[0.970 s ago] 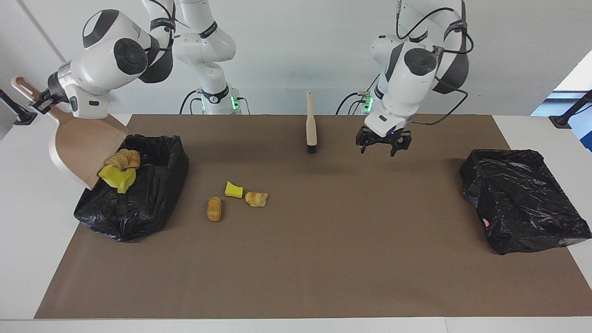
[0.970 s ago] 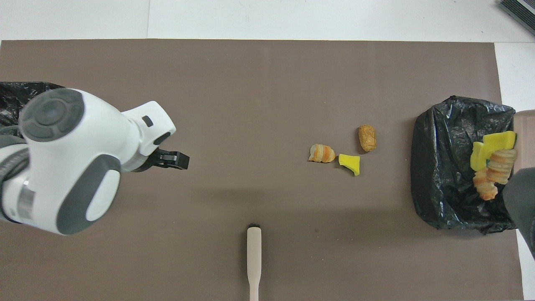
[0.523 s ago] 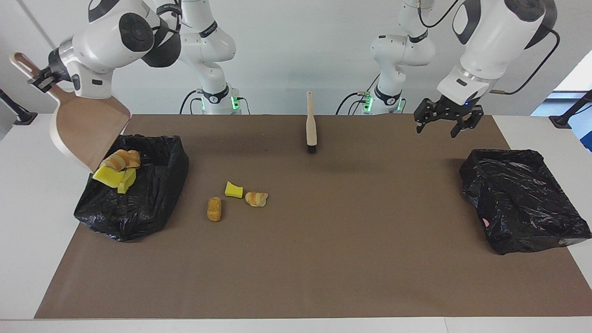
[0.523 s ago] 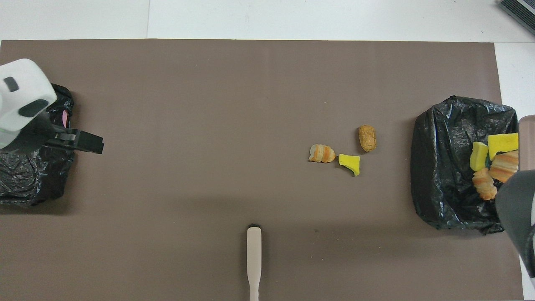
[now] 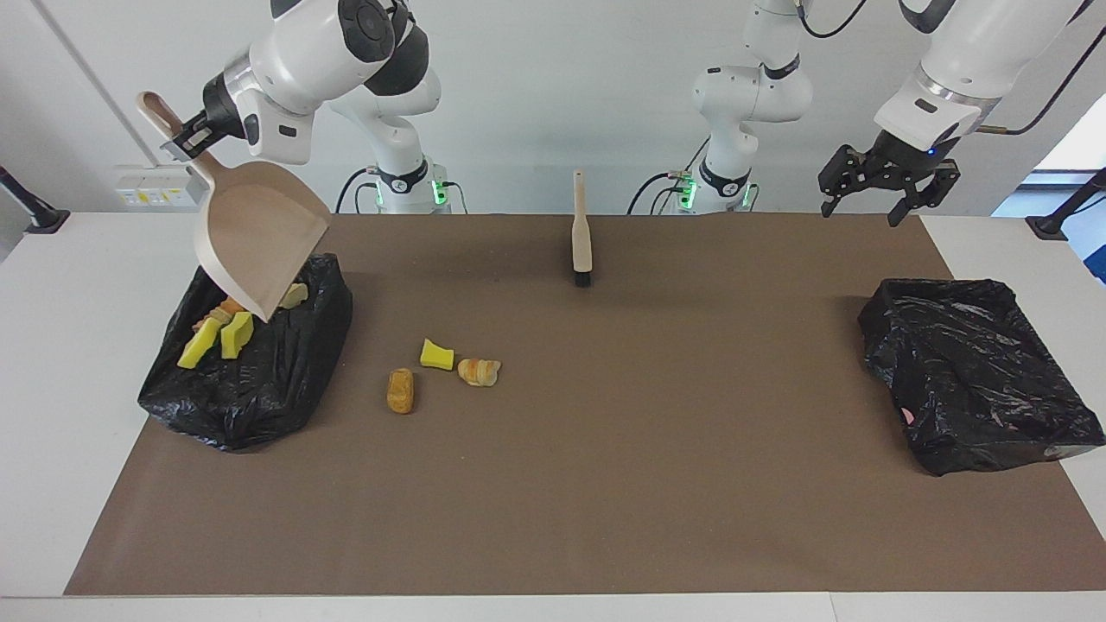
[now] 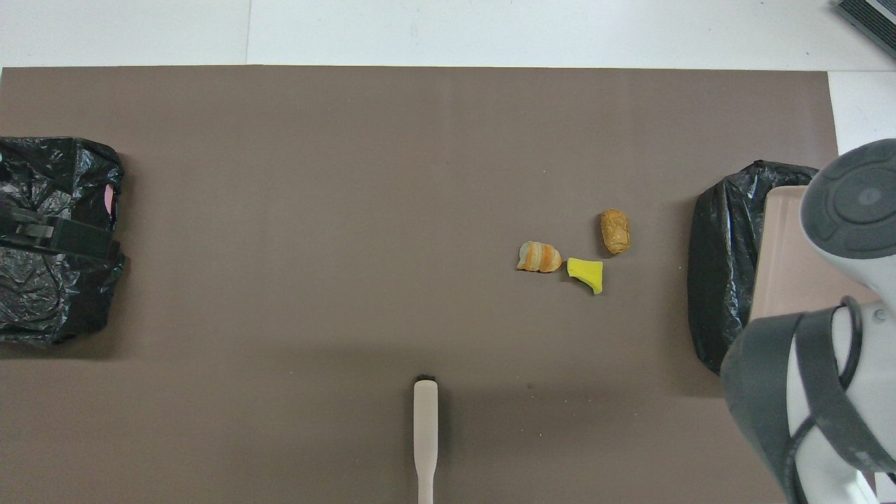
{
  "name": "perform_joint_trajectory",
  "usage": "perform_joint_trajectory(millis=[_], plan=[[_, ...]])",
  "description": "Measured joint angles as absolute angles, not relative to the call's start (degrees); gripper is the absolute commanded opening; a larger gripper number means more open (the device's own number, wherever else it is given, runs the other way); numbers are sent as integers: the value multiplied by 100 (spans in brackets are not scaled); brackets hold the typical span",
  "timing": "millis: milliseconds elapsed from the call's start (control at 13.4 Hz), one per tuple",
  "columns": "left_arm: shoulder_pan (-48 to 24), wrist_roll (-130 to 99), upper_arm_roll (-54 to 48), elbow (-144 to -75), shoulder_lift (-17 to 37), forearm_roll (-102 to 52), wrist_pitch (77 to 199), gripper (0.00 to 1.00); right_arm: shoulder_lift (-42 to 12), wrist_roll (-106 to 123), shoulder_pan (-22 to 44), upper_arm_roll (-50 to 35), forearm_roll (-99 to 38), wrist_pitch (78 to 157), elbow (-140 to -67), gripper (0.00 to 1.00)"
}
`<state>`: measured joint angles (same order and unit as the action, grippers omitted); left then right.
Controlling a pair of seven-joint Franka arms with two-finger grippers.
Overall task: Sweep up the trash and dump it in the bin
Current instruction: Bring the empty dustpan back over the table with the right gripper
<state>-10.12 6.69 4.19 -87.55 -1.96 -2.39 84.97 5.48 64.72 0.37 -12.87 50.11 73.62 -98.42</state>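
Note:
My right gripper (image 5: 187, 138) is shut on the handle of the beige dustpan (image 5: 259, 235), which hangs tilted, mouth down, over the black-lined bin (image 5: 285, 380). Several trash pieces lie in the bin, among them yellow foam chunks (image 5: 235, 333). On the brown mat beside the bin lie a yellow foam chunk (image 5: 436, 354), a striped croissant (image 5: 479, 371) and a bread roll (image 5: 400, 390). From overhead the dustpan (image 6: 784, 266) and my right arm cover most of the bin (image 6: 721, 266). My left gripper (image 5: 867, 197) hangs open and empty, high at the left arm's end of the table.
The beige brush (image 5: 581, 233) lies on the mat near the robots, midway between the arms, bristles pointing away from them. A second black-lined bin (image 5: 976, 371) stands at the left arm's end; in the overhead view the left gripper (image 6: 56, 234) shows over it.
The right arm swung the dustpan further over the bin and its pieces dropped in. The left gripper rose and moved further toward the left arm's end.

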Motion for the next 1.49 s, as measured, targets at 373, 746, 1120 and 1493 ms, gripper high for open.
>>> perform_joint_trajectory(millis=[373,746,1120,1493], plan=[[-924,669,366,-8723,-193,-238,8475,100,532,4958,40,-1287,3132,7651,-9840,0],[-850,669,338,-8675,-195,-238,8475,100,198,2298,550,-1339,1736,7949,-9843,0],[-836,669,335,-8661,-195,-238,8487,100,-671,-914,1244,-1355,839,8915,-9751,0],[-834,669,308,-8661,-195,-238,8532,100,-1479,-3065,1643,-1353,172,9876,-9317,0]])
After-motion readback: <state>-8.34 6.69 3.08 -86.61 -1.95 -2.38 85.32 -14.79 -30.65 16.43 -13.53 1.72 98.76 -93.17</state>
